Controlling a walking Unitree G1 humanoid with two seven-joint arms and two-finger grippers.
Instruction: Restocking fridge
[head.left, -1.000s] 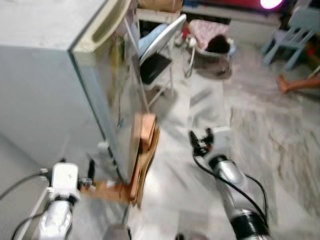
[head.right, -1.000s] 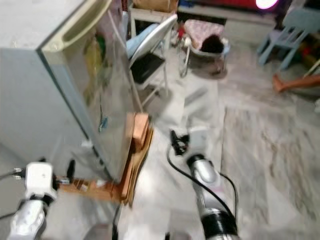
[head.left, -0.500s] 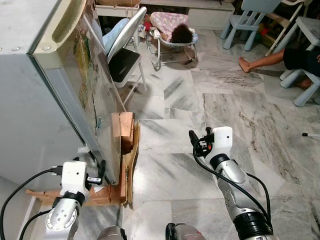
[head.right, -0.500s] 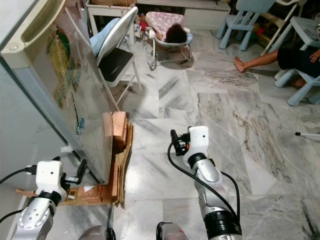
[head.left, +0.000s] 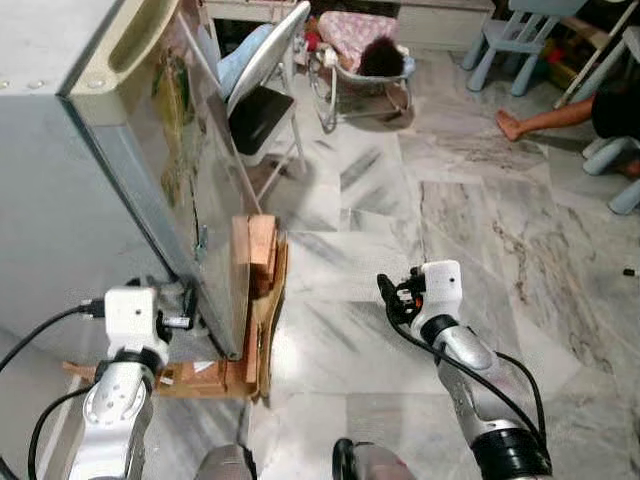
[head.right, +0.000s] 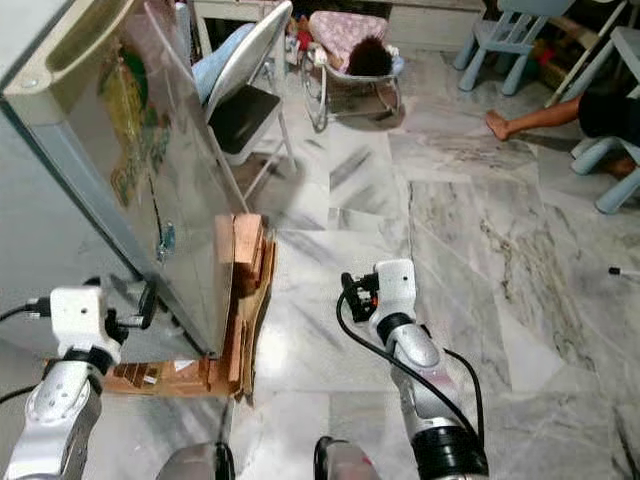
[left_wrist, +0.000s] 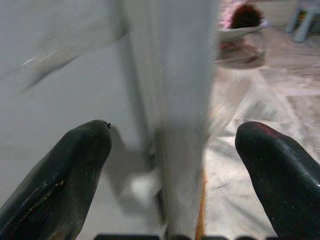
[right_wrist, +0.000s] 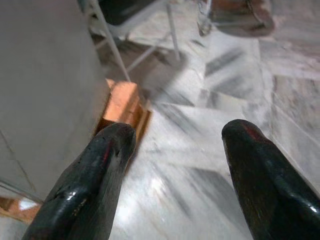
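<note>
Fridge: grey, upright, door shut, raised on wooden blocks on the marble floor. Left tool, fingers apart and empty, sits at the fridge's lower front corner, straddling the vertical door edge; nearer arm. Right tool, fingers apart and empty, hangs well out from the fridge. Folding chair beyond the fridge; a person's leg farther off.

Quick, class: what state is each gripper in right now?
Left gripper: open, fingers either side of the fridge door edge.
Right gripper: open, holding nothing.
</note>
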